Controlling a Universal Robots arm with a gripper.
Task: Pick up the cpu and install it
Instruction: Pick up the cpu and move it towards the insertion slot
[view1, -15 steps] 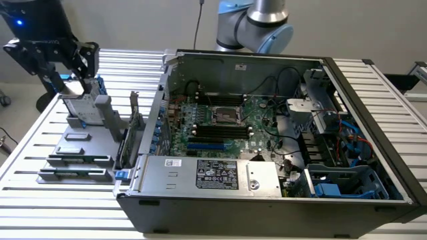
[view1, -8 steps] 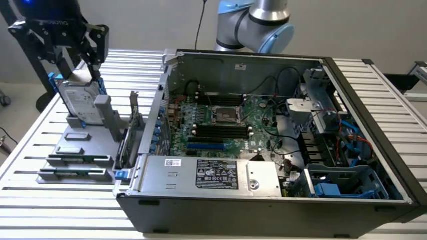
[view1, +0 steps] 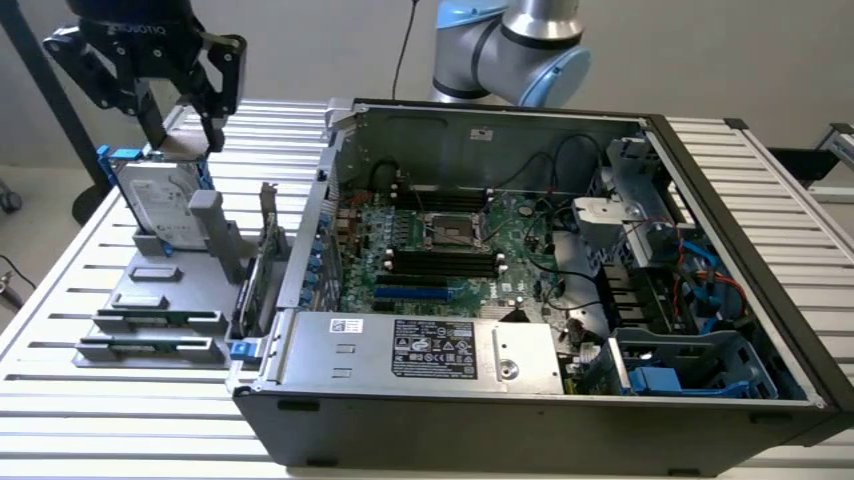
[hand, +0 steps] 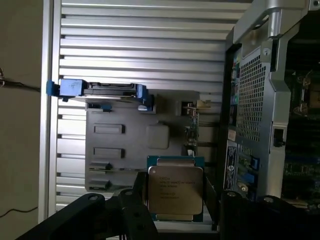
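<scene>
Wrist view: the cpu (hand: 175, 190) is seen pinched between the fingers of the gripper (view1: 187, 132), its silver lid facing the camera. In the exterior view it is held over the grey fixture (view1: 187, 290) carrying the hard drive (view1: 158, 205), beside the open computer case (view1: 747, 200).

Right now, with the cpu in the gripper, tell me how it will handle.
The cpu looks stiff and light: a small flat square with a metal top. Held by the gripper at its edges alone, it could slip or tilt if bumped. Its green board rim looks thin, so probably fragile.
</scene>
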